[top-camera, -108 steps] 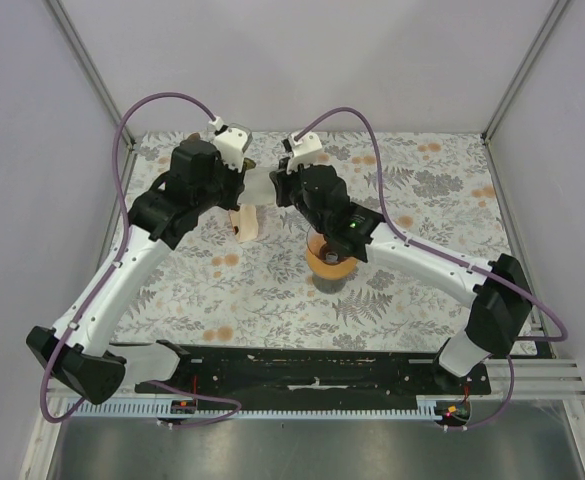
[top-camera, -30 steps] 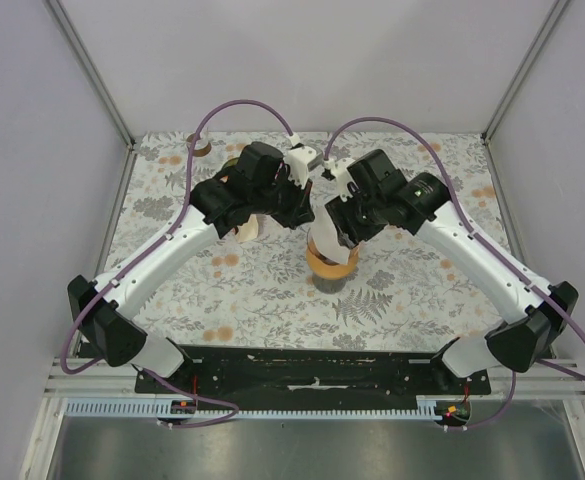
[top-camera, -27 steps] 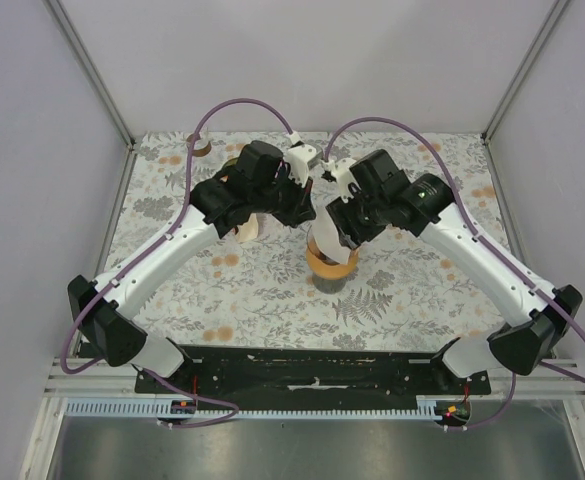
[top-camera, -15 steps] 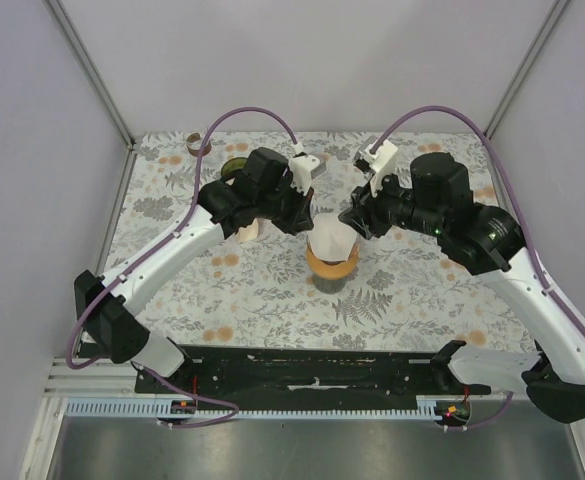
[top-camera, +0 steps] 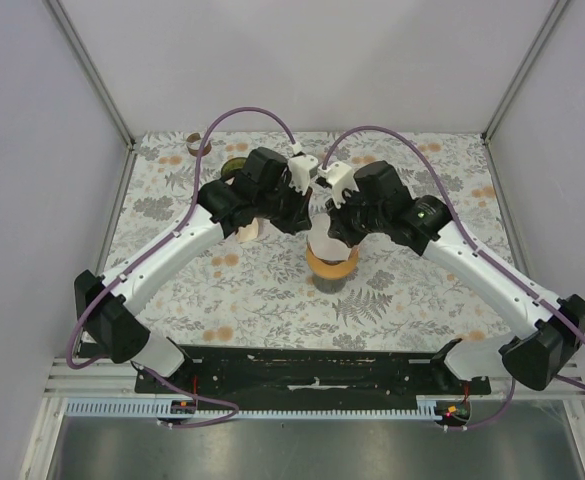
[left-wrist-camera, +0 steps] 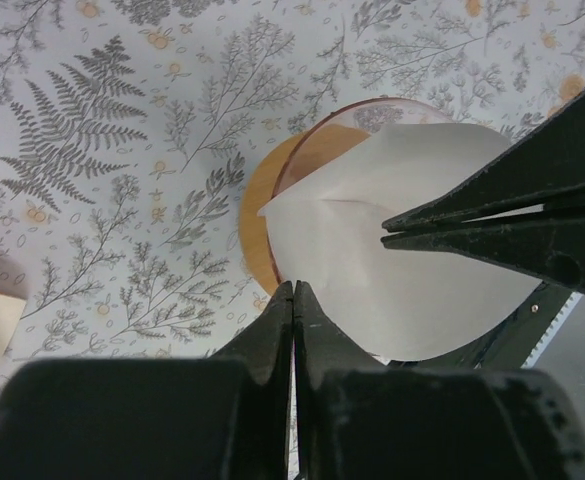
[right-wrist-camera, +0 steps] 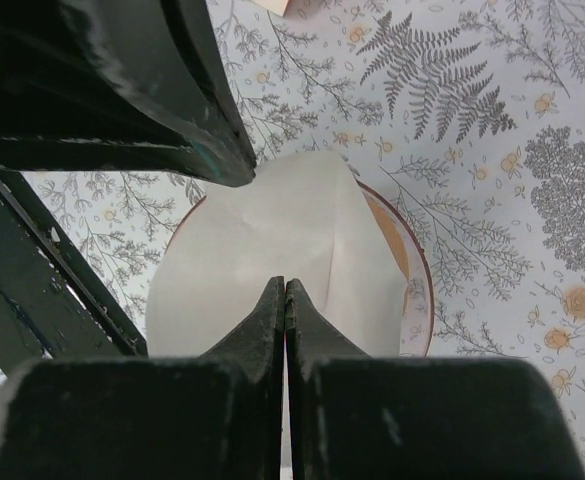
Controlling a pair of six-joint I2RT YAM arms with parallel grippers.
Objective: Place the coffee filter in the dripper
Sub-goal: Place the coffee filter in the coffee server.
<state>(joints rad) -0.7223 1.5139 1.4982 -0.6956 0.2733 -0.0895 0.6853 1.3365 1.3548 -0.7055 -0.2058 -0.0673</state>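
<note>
One white filter (left-wrist-camera: 372, 290) — one dripper (left-wrist-camera: 255, 225)

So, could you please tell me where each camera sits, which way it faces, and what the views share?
Top external: above and behind the bases, looking down on the table; both arms, left claw and right claw meeting over the dripper.
Left wrist: on that wrist, looking down past its own shut claw at the coffee filter.
Right wrist: likewise, from the opposite side.
Shared: filter, and the other arm's claw.
</note>
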